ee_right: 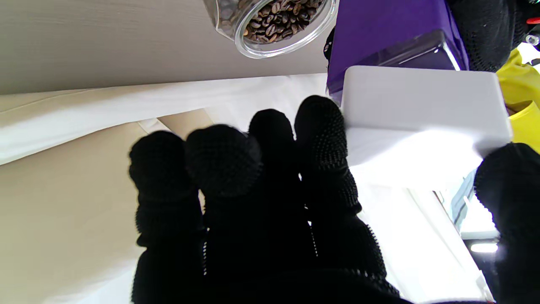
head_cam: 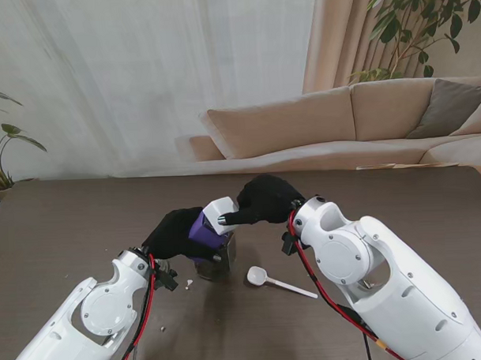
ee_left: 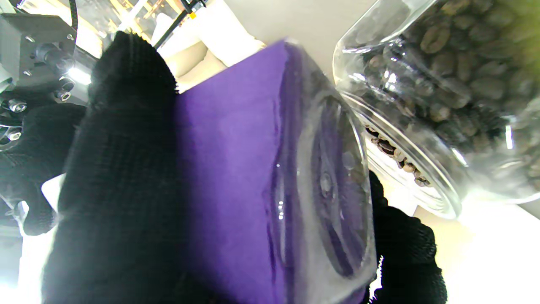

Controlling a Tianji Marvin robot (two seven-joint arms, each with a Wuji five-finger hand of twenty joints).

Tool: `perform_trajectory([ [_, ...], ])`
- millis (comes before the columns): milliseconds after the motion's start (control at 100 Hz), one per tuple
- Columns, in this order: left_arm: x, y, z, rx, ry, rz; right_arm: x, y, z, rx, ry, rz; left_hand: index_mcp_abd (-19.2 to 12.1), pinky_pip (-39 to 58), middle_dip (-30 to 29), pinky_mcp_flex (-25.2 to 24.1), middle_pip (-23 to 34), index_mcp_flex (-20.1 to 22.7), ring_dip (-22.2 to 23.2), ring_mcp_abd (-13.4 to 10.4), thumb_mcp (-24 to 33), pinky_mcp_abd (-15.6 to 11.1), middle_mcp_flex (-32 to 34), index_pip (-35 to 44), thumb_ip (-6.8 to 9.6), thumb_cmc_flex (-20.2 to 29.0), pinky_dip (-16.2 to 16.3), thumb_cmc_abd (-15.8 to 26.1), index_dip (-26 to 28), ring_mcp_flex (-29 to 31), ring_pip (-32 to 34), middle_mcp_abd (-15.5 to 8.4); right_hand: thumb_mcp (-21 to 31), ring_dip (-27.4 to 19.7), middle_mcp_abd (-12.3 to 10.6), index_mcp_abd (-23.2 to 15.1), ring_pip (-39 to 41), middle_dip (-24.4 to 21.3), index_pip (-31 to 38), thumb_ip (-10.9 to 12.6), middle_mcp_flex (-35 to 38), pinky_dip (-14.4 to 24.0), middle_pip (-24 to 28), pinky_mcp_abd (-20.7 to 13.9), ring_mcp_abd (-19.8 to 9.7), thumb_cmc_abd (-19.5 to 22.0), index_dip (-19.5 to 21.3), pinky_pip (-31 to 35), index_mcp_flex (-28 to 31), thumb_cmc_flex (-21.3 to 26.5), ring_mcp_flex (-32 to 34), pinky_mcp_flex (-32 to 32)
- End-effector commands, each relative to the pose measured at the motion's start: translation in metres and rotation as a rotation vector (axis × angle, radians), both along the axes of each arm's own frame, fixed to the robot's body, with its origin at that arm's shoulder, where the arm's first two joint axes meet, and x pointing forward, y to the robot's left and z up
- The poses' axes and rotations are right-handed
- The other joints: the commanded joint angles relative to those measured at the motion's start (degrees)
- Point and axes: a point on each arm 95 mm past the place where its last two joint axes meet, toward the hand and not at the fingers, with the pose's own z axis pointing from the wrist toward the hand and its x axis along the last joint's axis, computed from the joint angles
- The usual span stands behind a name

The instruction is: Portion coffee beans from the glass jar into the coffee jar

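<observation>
While your left hand [head_cam: 177, 233], gloved in black, was wrapped around the purple-labelled clear square coffee jar [head_cam: 205, 229], it held that jar tilted and lifted off the dark brown wooden table [head_cam: 60, 226], its white square lid [head_cam: 220, 213] pointing toward your right side. Your right hand [head_cam: 265, 199], also in a black glove, met the jar at that lid: in the right wrist view the fingers [ee_right: 320, 139] sat against one side of the white cap [ee_right: 422, 105] and the thumb at the other, so the hand was closed on the lid rather than spread.

Just beside and nearer to you than the held jar stood the square-sided glass jar of roasted coffee beans [head_cam: 216, 260], resting on the table with its mouth open. From the left wrist camera you could see this glass jar [ee_left: 438, 93] right next to the coffee jar's clear base [ee_left: 333, 185], beans piled inside it; I could not tell whether the two touched.

On the table to your right of the glass jar lay a small white plastic spoon [head_cam: 276, 281], bowl toward the jar. A few small pale crumbs [head_cam: 189, 284] were scattered by your left wrist.
</observation>
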Motion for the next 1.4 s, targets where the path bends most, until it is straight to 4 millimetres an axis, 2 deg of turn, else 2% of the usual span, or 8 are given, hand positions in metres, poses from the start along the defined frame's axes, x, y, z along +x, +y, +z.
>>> perform_trajectory([
  [0,-0.001,-0.002,0.002,-0.001,0.004,-0.003,-0.004,-0.001,0.003,-0.011,-0.004,0.005,-5.70,-0.27,1.93,-2.48,6.19,3.47,1.70,2.73,22.19,-3.72,4.39,8.80,2.00,21.64,0.45,33.69,3.54,3.54,9.09,-1.74,1.97,0.37,-3.35,-6.91,0.04,0.38,2.90,3.29,-2.44,-0.63,0.26,1.50,-0.57,0.11,-0.37,2.72,3.73,2.78,0.30,-10.20],
  [390,-0.002,0.000,0.002,0.003,0.000,-0.001,0.003,-0.023,0.016,-0.028,-0.083,-0.095,-5.65,-0.26,1.95,-2.45,6.23,3.47,1.68,2.66,22.19,-3.77,4.42,8.83,2.00,21.64,0.46,33.65,3.50,3.56,9.10,-1.82,-4.09,0.62,-2.26,-6.70,0.10,0.26,-5.78,5.10,-7.56,0.10,0.04,1.34,-0.36,2.65,-0.98,2.25,-5.66,2.32,-2.99,-12.11],
  [590,-0.001,-0.001,0.002,0.005,0.001,-0.006,0.007,-0.029,0.022,-0.046,-0.064,-0.021,-5.62,-0.26,1.94,-2.45,6.22,3.41,1.67,2.68,22.22,-3.77,4.42,8.79,2.02,21.64,0.46,33.63,3.48,3.54,9.09,-1.83,-0.67,2.33,-3.38,-10.90,2.37,0.01,-28.50,4.53,-22.38,1.27,0.83,-1.65,-2.34,-2.29,-8.92,1.15,-39.26,8.52,-10.92,-16.11],
  [660,-0.001,-0.001,0.002,0.005,0.001,-0.007,0.007,-0.028,0.023,-0.048,-0.053,0.015,-5.61,-0.26,1.94,-2.45,6.22,3.42,1.67,2.69,22.17,-3.77,4.42,8.81,1.98,21.64,0.46,33.65,3.49,3.55,9.10,-1.83,14.18,2.59,-4.98,-10.42,4.55,-0.75,-27.11,2.38,-25.24,1.77,3.08,-2.52,-3.30,-10.69,-13.97,1.64,-49.53,11.06,-11.23,-16.22],
  [720,-0.001,-0.001,0.002,0.005,0.001,-0.008,0.006,-0.028,0.024,-0.064,-0.062,0.038,-5.62,-0.26,1.94,-2.45,6.23,3.46,1.67,2.70,22.20,-3.77,4.42,8.83,1.99,21.64,0.46,33.64,3.49,3.59,9.10,-1.83,20.52,2.46,-6.26,-10.60,4.62,-1.14,-23.37,1.03,-26.34,1.62,3.85,-3.08,-4.21,-15.48,-16.22,1.66,-53.72,11.80,-11.47,-16.25],
  [790,-0.001,-0.001,0.001,0.006,0.001,-0.008,0.006,-0.026,0.024,-0.079,-0.063,0.060,-5.61,-0.27,1.94,-2.48,6.23,3.44,1.67,2.70,22.21,-3.78,4.42,8.81,2.01,21.64,0.46,33.67,3.49,3.55,9.09,-1.84,23.20,2.46,-6.85,-10.91,4.39,-1.71,-18.92,0.25,-27.52,1.32,3.92,-3.49,-4.57,-18.78,-20.27,1.27,-55.35,12.94,-11.99,-16.57],
  [1150,0.000,-0.002,0.001,0.002,0.002,-0.016,0.009,-0.007,0.023,-0.112,-0.035,0.129,-5.56,-0.29,1.96,-2.50,6.24,3.46,1.67,2.73,22.24,-3.79,4.44,8.83,2.01,21.64,0.46,33.64,3.49,3.56,9.09,-1.76,25.22,2.74,-6.69,-13.83,4.26,-1.49,-16.82,-0.43,-28.66,1.39,4.21,-3.43,-4.22,-25.18,-21.51,0.45,-54.23,12.38,-13.33,-17.57],
  [1390,0.001,-0.003,0.001,0.000,0.000,-0.024,0.008,0.004,0.017,-0.111,-0.013,0.152,-5.57,-0.25,1.96,-2.43,6.25,3.40,1.67,2.68,22.21,-3.78,4.45,8.81,2.00,21.64,0.46,33.61,3.49,3.60,9.11,-1.86,24.99,2.47,-6.20,-15.91,4.12,-1.32,-10.61,-0.14,-23.51,1.39,4.42,-2.97,-4.09,-22.01,-18.79,0.56,-41.04,12.93,-10.98,-16.02],
])
